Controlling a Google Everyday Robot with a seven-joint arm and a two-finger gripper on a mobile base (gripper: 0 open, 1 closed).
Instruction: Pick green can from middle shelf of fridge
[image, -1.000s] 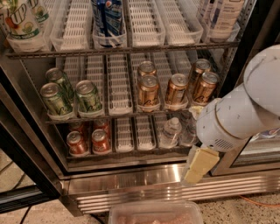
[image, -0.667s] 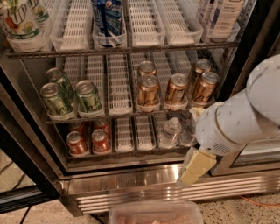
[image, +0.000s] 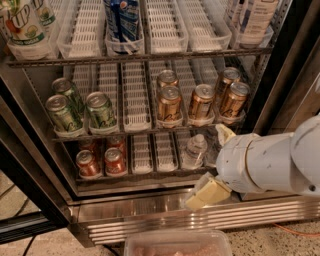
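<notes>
Three green cans stand at the left of the middle shelf (image: 137, 129): two at the front (image: 64, 114) (image: 101, 111) and one behind (image: 67, 90). Several copper-gold cans (image: 169, 104) fill the lanes to the right. My gripper (image: 214, 162) is at the lower right, in front of the fridge's bottom shelf, well to the right of and below the green cans. Its cream fingers (image: 205, 192) are spread apart and hold nothing. The white arm (image: 270, 162) hides the shelf's right corner.
Red-orange cans (image: 87, 164) and a small clear bottle (image: 194, 150) sit on the bottom shelf. Large bottles (image: 121, 22) stand on the top rack. The stainless base panel (image: 150, 212) runs below. A clear container (image: 177, 243) lies at the frame's bottom. The dark door frame (image: 295, 65) is at the right.
The arm has dropped lower and its fingers have shifted left along the fridge's base. The cans have not moved.
</notes>
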